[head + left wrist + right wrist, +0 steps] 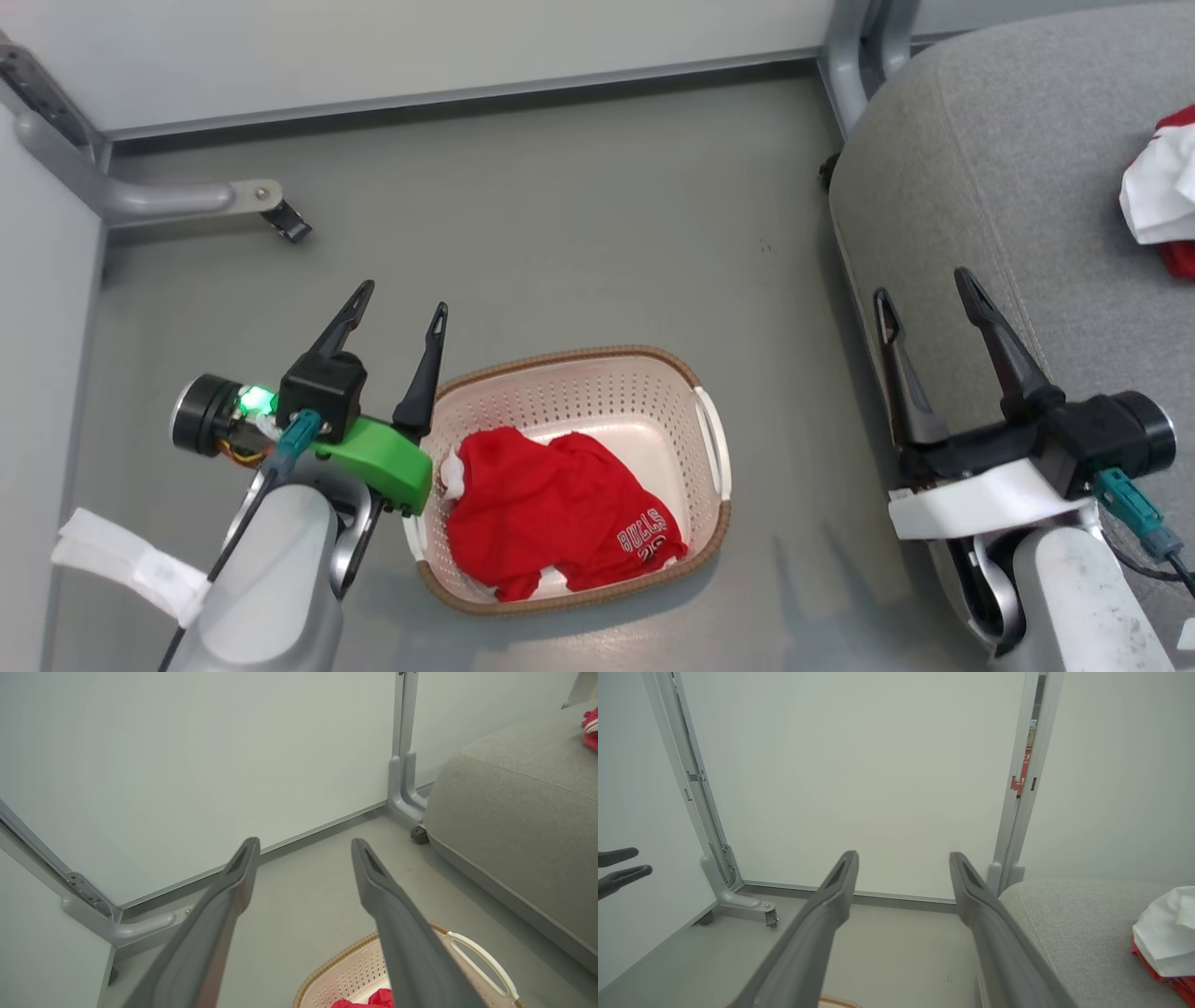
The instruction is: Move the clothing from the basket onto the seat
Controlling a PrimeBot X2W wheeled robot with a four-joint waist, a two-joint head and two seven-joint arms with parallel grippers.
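- Basket sits on the grey floor, lower centre of the head view.
- Red BULLS jersey lies crumpled inside the basket, with a scrap of white fabric at its left side.
- Seat is at upper right. A red and white garment lies on it at the far right edge of the frame.
- Left gripper is at lower left, just beside the basket's left rim. Its fingers are spread with nothing between them, clear of the jersey.
- Right gripper is at lower right, over the seat's near edge, fingers spread and empty.
- Progress: looks partway done, with one garment on the seat and the jersey yet to move. Cannot tell if more clothing hides under it.
- Likely next: the left gripper drops into the basket and pinches the jersey.
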